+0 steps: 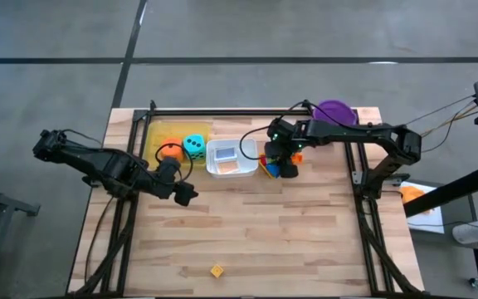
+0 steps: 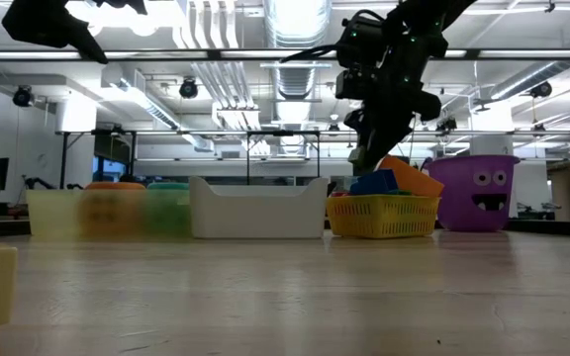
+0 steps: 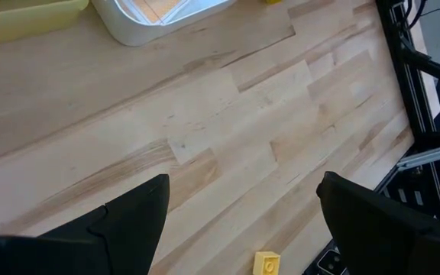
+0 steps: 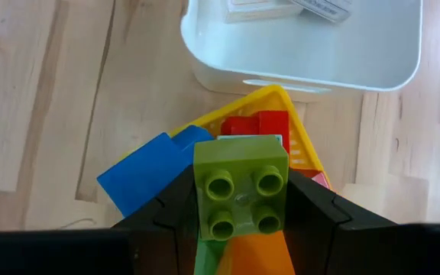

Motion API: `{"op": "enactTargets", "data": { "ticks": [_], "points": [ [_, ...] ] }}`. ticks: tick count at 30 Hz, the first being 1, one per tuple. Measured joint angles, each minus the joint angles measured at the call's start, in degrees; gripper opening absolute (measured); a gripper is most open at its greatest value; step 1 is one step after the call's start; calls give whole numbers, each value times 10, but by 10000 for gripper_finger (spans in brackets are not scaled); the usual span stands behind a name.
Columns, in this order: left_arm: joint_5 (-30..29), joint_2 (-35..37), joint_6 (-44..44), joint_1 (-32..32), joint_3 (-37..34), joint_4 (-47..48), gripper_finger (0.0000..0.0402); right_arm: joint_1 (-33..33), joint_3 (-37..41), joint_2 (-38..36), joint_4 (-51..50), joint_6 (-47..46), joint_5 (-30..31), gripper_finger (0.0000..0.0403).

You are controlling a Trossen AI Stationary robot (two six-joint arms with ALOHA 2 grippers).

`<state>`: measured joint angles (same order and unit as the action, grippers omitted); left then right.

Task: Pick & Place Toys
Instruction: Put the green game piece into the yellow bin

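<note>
We note wooden table (image 1: pixel 247 224): far edge, yellow tray (image 1: pixel 160 133), white tray (image 1: pixel 231 169), yellow basket (image 2: pixel 382 216), purple bucket (image 1: pixel 335 111); near edge, lone yellow block (image 1: pixel 217 271).

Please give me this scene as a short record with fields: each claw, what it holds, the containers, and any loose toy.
right claw: shut on green block, above yellow basket
left claw: open, holds nothing, over bare table
yellow basket: blue block, red block, orange piece
white tray: left of basket
yellow tray: teal die, orange die
purple bucket: beside basket
loose toy: yellow block, near front edge
</note>
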<state>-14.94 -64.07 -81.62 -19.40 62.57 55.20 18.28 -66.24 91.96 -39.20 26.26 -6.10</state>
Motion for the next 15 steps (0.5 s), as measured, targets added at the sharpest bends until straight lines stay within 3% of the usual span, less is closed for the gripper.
{"op": "enactTargets", "data": {
  "ticks": [15],
  "points": [
    [0, 0, -3, 0, 0, 0, 329, 1, 0, 19, 2, 40, 1, 134]
  ]
}}
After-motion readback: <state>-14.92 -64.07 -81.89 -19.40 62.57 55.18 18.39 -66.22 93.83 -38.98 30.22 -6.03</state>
